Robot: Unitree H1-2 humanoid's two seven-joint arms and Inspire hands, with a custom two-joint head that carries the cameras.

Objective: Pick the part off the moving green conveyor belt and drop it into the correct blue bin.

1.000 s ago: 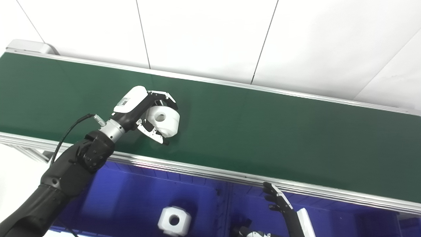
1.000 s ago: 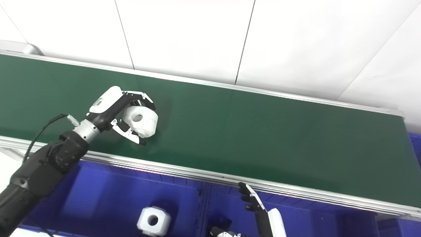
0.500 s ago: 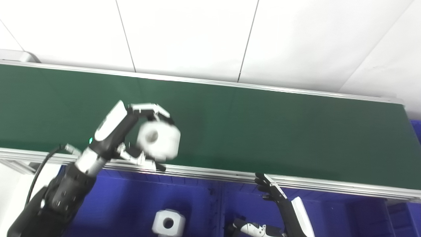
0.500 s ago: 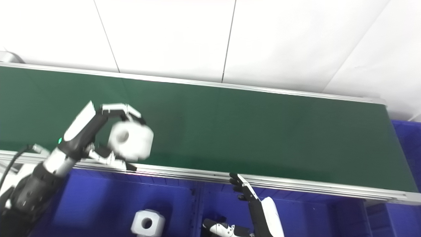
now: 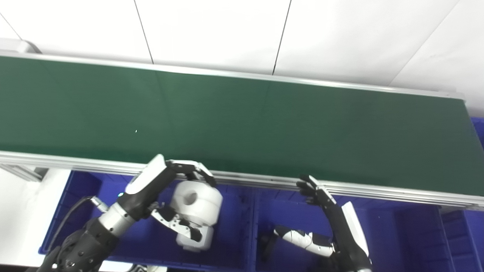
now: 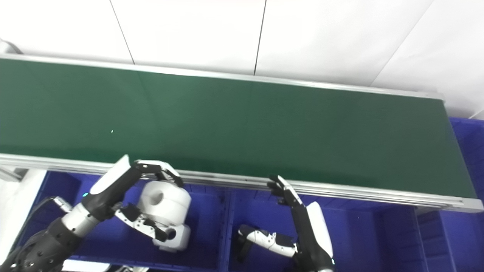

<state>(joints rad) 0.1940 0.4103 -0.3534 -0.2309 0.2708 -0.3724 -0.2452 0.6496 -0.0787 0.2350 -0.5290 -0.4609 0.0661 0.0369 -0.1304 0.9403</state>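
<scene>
**Q:** Where is the part, relative to the green conveyor belt [image 5: 242, 121]?

**A:** The white round part [image 5: 198, 203], with a hole in its face, is off the belt. It is held just below the belt's near metal rail, over the left blue bin [image 5: 81, 189].

**Q:** What holds it?

**A:** The left hand [image 5: 170, 200]. Its fingers [image 5: 189, 168] curl over the top of the part and its thumb presses from beneath, so the hand is clamped around the part.

**Q:** Is anything already in that bin?

**A:** Yes. A second white part [image 6: 174, 236], blockier and also with a hole, lies on the bin floor directly under the held one.

**Q:** And the right hand?

**A:** The right hand [image 5: 325, 219] is raised over the neighbouring blue bin [image 5: 397, 234], to the right of the divider. Its fingers [image 5: 312, 189] are straight and spread, reaching up close to the belt's near rail, thumb [image 5: 298, 238] stretched out to the left. It holds nothing.
</scene>
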